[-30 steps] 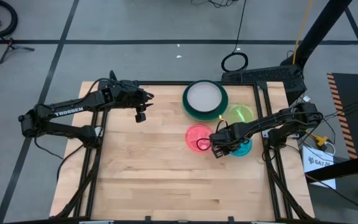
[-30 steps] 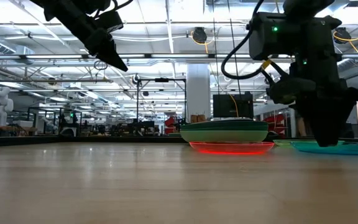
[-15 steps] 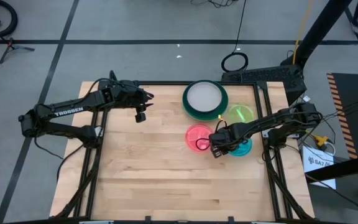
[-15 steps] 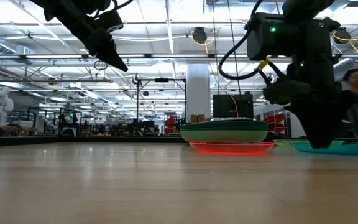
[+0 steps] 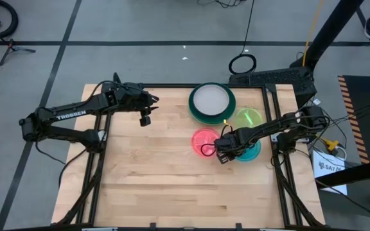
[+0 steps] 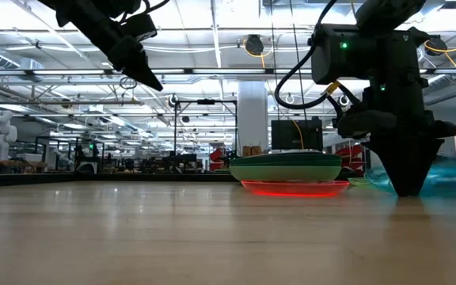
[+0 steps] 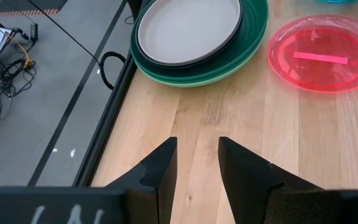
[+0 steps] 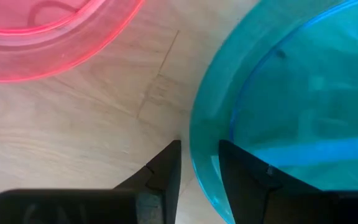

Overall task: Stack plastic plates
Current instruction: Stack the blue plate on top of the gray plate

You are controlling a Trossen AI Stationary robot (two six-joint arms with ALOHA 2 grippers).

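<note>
Four plate groups lie on the far right part of my wooden table (image 5: 172,173). Farthest back stands a stack: a dark green plate (image 5: 212,102) at the bottom, with a darker rimmed plate above it and a frosted white plate (image 7: 188,28) on top. Just beside that stack, toward the right edge, rests a yellow-green plate (image 5: 249,118). Nearer the front lies a translucent pink plate (image 5: 204,141), and just to its right a blue plate (image 8: 291,112), close to the pink one but apart from it.

My right gripper (image 5: 223,154) is down at table level at the blue plate's near-left rim. In the right wrist view my two fingers (image 8: 166,171) straddle that rim with a narrow gap, one outside and one over the plate; they are still part open, not yet pinching it. In the low view the blue plate appears tilted and blurred behind the fingers.

My left gripper (image 5: 145,119) hangs high above the far left part of the table, jaws slightly spread and holding nothing, well apart from every plate.
</note>
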